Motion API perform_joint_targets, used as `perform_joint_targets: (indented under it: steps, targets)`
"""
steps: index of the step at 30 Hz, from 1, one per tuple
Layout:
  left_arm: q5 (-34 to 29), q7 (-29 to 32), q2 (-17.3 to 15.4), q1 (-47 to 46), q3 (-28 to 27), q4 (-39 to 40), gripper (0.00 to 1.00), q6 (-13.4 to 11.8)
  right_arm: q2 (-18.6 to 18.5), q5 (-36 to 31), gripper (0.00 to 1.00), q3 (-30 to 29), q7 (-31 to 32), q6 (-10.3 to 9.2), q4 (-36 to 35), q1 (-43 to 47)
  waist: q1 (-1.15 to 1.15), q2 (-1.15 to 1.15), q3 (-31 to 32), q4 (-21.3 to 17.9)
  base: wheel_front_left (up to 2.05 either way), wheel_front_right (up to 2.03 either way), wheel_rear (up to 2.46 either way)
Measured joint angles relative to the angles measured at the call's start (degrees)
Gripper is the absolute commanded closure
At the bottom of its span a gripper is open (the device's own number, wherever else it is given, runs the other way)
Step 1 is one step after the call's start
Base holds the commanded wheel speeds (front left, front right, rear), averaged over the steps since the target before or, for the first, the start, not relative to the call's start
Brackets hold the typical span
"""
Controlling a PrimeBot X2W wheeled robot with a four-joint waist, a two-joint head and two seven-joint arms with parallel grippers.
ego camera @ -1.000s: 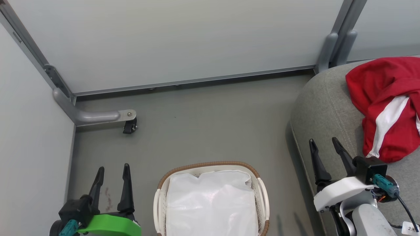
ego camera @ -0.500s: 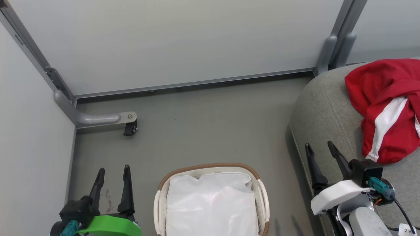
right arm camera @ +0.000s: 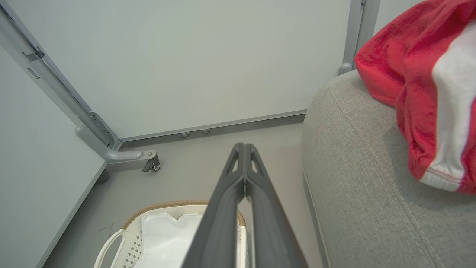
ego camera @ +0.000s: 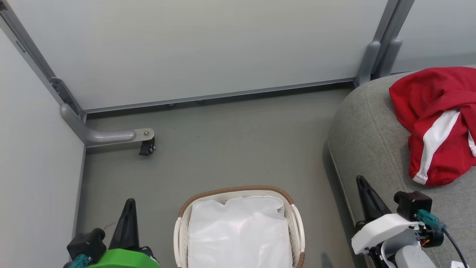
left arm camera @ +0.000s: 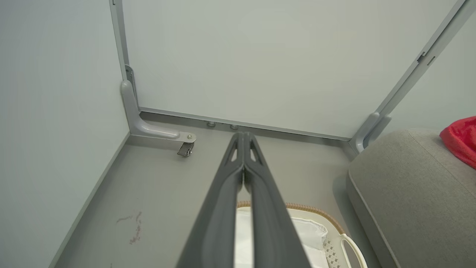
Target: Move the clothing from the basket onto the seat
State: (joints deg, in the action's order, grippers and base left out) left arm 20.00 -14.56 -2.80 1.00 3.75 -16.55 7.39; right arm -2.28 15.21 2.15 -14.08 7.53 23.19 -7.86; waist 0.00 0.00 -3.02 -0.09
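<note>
The left jaws and the right jaws are both pressed closed on nothing, flanking the basket [ego camera: 238, 189], where just the white liner [ego camera: 238, 230] shows. The clothing [ego camera: 427, 111] lies heaped on the seat [ego camera: 364, 130], beyond and right of the right jaws, not touching them. The task looks finished, which probably explains the idle arms.

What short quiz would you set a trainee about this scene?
1. True or false: the clothing lies on the seat.
2. What shows inside the basket? A) a white liner B) a red shirt C) a shoe
3. Fill in: the left gripper and right gripper are both ____.
Key: 1 true; 2 A; 3 shut.
</note>
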Motion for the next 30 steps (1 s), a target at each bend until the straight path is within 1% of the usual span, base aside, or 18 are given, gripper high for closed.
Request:
perform_joint_targets:
  steps: [15,30]
  targets:
    - [15.5,3.4,-0.5,-0.3,-0.9,0.1,1.0,0.0,0.0,15.3,1.0,-1.6,4.0,0.0,-1.7,0.2,0.0,0.0,0.4,0.0,0.0,0.0,0.0]
    - [27.8,6.4,-0.9,-1.6,-1.9,0.6,1.0,0.0,-0.1,28.1,1.0,-3.1,7.4,0.0,-3.3,0.3,0.0,0.0,0.7,0.0,0.0,0.0,0.0]
